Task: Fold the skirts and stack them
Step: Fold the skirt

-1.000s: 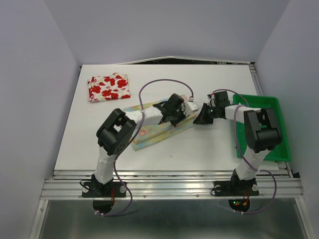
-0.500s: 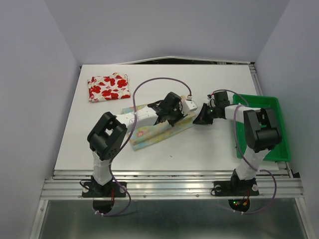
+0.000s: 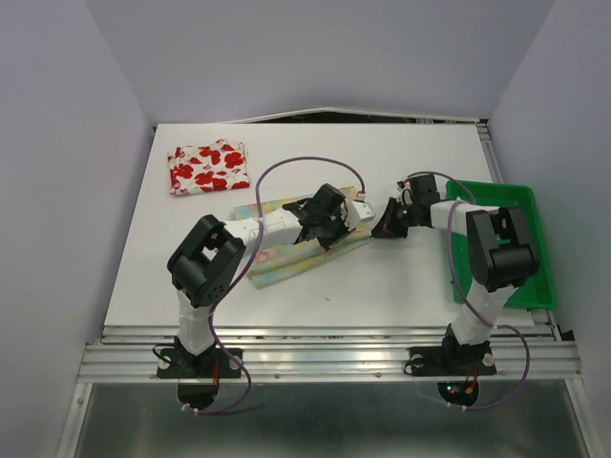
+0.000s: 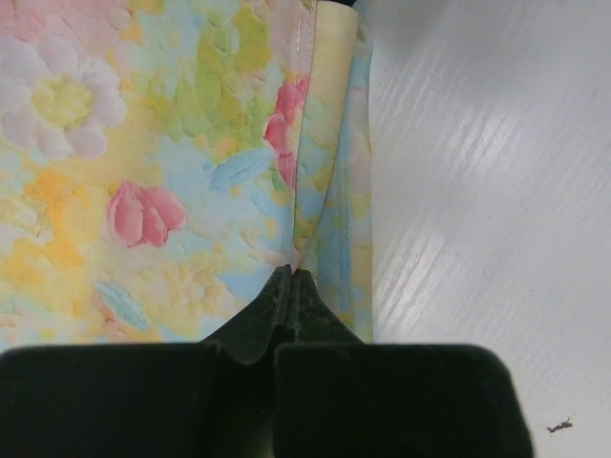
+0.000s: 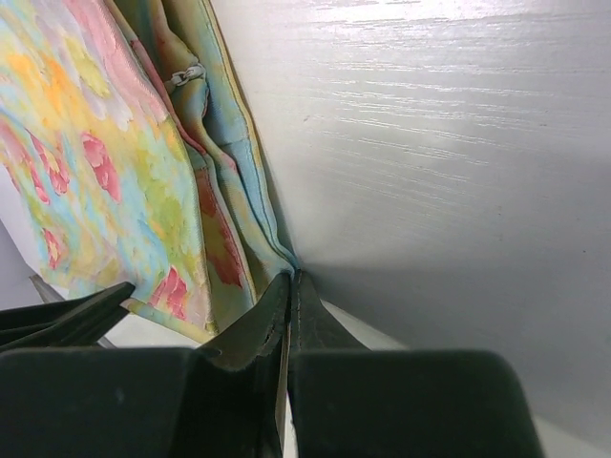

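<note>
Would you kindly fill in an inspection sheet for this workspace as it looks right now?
Surface: white table; one small dark speck on it.
Job's things: red-flowered skirt folded at the far left; pastel skirt mid-table, layered over itself, not stacked.
Clutter: green tray at the right edge.
Grippers: left gripper, jaws shut on the pastel skirt's folded edge; right gripper, jaws shut on its corner.
Cables: purple cables looping along both arms.
Surroundings: pale walls on three sides; metal rail along the near edge.
</note>
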`<state>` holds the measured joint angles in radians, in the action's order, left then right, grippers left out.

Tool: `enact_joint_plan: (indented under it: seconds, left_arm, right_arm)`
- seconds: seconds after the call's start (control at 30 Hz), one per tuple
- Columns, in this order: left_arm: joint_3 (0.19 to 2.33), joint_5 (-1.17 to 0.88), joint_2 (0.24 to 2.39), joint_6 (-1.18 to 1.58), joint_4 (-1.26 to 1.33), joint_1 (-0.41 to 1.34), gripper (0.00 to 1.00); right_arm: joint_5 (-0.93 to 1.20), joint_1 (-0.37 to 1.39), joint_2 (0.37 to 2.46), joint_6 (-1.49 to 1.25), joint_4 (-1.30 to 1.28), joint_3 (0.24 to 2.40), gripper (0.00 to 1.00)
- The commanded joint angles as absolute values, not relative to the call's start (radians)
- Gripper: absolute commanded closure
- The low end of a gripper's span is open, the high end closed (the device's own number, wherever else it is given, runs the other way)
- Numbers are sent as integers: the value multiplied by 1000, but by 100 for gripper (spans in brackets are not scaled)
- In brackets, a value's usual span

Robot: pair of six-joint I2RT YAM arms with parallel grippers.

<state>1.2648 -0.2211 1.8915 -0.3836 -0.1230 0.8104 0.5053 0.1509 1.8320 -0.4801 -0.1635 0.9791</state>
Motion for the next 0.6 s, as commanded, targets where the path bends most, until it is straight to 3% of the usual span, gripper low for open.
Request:
enact_joint_plan:
  seconds: [0.0,0.57]
  left_arm:
    - [1281,-248,1888,-367,-103,821,100]
    - [1325,-264,1928,-334,-106,841,100]
  right_arm:
    - [446,152,1868,-469,-186,985,99]
    - [448,152,1862,-471,-189,983,99]
